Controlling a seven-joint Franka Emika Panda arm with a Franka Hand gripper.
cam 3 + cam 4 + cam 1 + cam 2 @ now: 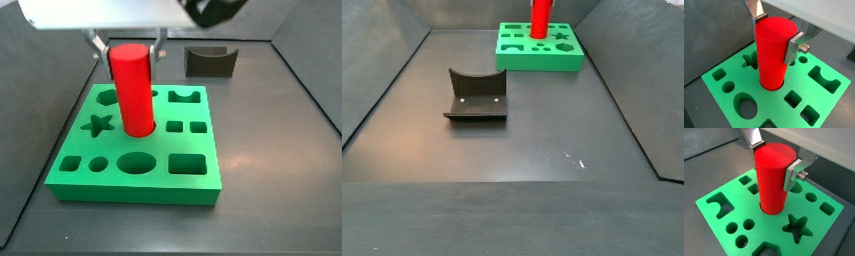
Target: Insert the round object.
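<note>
The round object (774, 50) is a bright red cylinder. It stands upright with its lower end in the round hole of the green block (724, 85). It shows the same way in the wrist view (773, 178) and in both side views (131, 90) (540, 18). My gripper (775, 35) is above the block, with its silver fingers (793, 47) pressed on opposite sides of the cylinder just below its flat top. It is shut on the cylinder (774, 162) (128, 48). The block (134, 185) has several other shaped holes, all empty.
The dark fixture (476, 95) with a curved notch stands on the dark floor apart from the green block (540, 60). It also shows behind the block in a side view (210, 62). Dark walls enclose the floor.
</note>
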